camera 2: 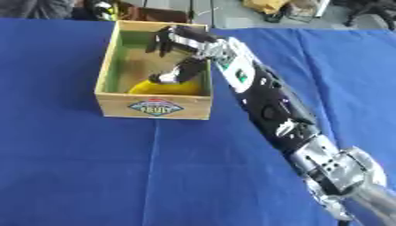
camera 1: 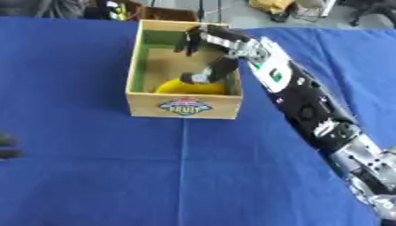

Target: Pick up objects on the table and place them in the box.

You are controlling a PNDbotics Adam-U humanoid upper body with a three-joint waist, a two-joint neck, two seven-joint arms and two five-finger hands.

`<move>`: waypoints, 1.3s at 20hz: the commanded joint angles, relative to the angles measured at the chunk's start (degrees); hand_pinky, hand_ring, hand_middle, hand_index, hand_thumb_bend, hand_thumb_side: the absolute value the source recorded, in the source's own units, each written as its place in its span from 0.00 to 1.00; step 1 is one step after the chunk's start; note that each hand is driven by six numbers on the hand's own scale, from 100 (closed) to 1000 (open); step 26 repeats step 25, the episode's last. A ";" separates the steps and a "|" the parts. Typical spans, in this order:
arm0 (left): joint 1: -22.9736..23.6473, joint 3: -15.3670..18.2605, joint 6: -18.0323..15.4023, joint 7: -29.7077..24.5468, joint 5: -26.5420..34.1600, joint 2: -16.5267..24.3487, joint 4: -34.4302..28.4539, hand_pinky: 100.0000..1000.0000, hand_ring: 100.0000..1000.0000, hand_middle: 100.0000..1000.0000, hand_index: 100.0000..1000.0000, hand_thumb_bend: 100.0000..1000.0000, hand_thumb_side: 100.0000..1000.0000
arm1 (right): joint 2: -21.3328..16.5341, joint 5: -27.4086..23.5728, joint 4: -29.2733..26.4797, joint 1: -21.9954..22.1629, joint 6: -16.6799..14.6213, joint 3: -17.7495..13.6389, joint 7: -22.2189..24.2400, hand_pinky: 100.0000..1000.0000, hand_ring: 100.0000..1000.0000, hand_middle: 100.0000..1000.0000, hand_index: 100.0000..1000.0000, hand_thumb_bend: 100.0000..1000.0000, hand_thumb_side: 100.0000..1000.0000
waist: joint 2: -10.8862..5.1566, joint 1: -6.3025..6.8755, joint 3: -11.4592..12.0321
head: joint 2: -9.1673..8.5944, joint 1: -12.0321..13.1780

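Much of the box [camera 1: 184, 106] interior is hidden: its near wall, which carries a diamond-shaped label [camera 1: 185, 106], cuts off the floor just behind it, and the right arm [camera 1: 309, 106] crosses its right rim. Only the upper curve of a yellow object [camera 1: 189, 87] is seen, lying inside the box against the near wall; its full shape cannot be made out. The right hand [camera 1: 210, 53] is held over the open top of the box, with the fingers spread and pointing down toward the far side and the thumb [camera 1: 209, 74] reaching down to just above the yellow object. Nothing is seen to be gripped, so the hand is read as spread and empty, though contact between thumb and object cannot be settled. The lower end of the right arm is cut off at the bottom right corner. Of the left hand [camera 1: 8, 146] only dark fingertips are seen at the left edge of the left eye view, and their pose cannot be told. The blue cloth [camera 1: 93, 176] covering the table is bare in front of the box and to both sides, so wide room is left there. Clutter beyond the far edge is blurred.
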 commanded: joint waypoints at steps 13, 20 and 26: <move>0.14 2.67 -0.28 2.49 -0.37 1.02 -0.76 0.62 0.68 0.58 0.67 0.19 1.00 | -8.22 -41.00 -37.15 30.42 15.41 -14.08 -17.37 0.61 0.58 0.66 0.77 0.00 0.68 | -1.15 1.07 -8.40 | -0.71 7.15; 0.34 3.03 -0.51 3.04 -0.44 1.06 -0.64 0.62 0.68 0.58 0.67 0.19 1.00 | -0.34 -40.95 -42.20 42.23 14.96 -17.67 -21.26 0.60 0.57 0.65 0.77 0.00 0.73 | -0.97 1.77 -10.08 | -0.63 8.38; 0.48 3.00 -0.56 3.17 -0.47 0.92 -0.52 0.62 0.68 0.58 0.67 0.18 1.00 | 4.52 -40.45 -42.85 45.96 14.90 -18.04 -22.64 0.59 0.56 0.63 0.76 0.00 0.72 | -1.00 2.25 -10.49 | -0.67 8.29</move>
